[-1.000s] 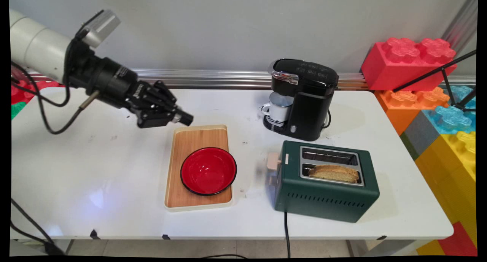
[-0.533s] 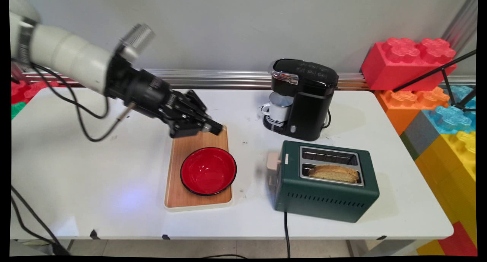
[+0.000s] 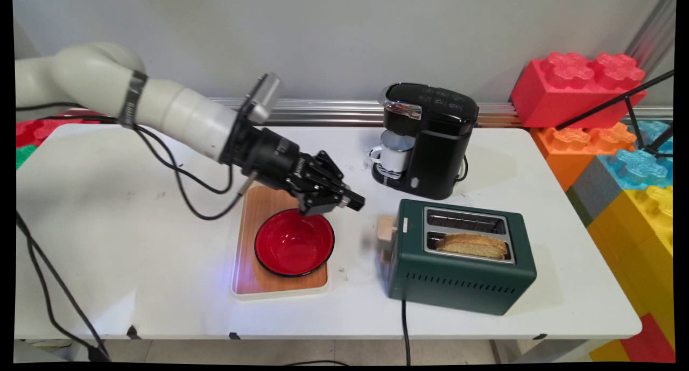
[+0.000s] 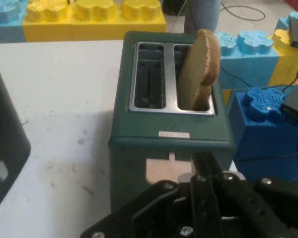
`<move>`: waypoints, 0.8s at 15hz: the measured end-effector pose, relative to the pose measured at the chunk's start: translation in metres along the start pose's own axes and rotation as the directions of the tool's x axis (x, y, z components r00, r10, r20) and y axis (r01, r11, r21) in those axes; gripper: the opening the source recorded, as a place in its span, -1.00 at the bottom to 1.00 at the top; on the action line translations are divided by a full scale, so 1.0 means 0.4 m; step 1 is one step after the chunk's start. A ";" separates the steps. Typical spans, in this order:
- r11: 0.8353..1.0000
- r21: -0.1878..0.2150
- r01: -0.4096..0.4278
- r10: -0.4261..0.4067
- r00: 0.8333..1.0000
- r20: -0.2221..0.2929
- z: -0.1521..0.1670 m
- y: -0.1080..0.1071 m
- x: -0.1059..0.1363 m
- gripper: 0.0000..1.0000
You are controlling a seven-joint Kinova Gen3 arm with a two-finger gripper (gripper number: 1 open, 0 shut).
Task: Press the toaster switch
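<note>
My black gripper (image 3: 356, 202) hangs shut and empty over the far right rim of a red bowl (image 3: 293, 244), pointing right at a green toaster (image 3: 457, 274). The toaster's beige lever (image 3: 385, 229) is a short way ahead of the fingertips. A slice of toast (image 3: 472, 245) stands in the toaster's near slot; the far slot holds nothing. In the hand view the shut gripper (image 4: 203, 159) points straight at the toaster (image 4: 169, 129), at the right end of its lever (image 4: 164, 169), with the toast (image 4: 201, 64) sticking up from the right slot.
The bowl rests on a wooden tray (image 3: 264, 209). A black coffee machine (image 3: 430, 139) with a white mug (image 3: 395, 150) under its spout stands behind the toaster. Large toy blocks (image 3: 619, 145) are stacked past the table's right edge. The toaster's cord (image 3: 405, 333) hangs over the front edge.
The arm has swung right and slightly down, from left of the tray's far corner to over the bowl's far rim, closing on the toaster's lever. The gripper stayed shut.
</note>
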 end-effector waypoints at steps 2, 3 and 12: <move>1.000 -0.007 0.000 0.000 1.000 -0.010 0.039 -0.012 -0.008 -1.00; 1.000 -0.010 -0.001 0.001 1.000 -0.013 0.054 -0.016 -0.012 -1.00; 1.000 -0.024 0.008 -0.008 1.000 -0.011 0.141 -0.039 -0.048 -1.00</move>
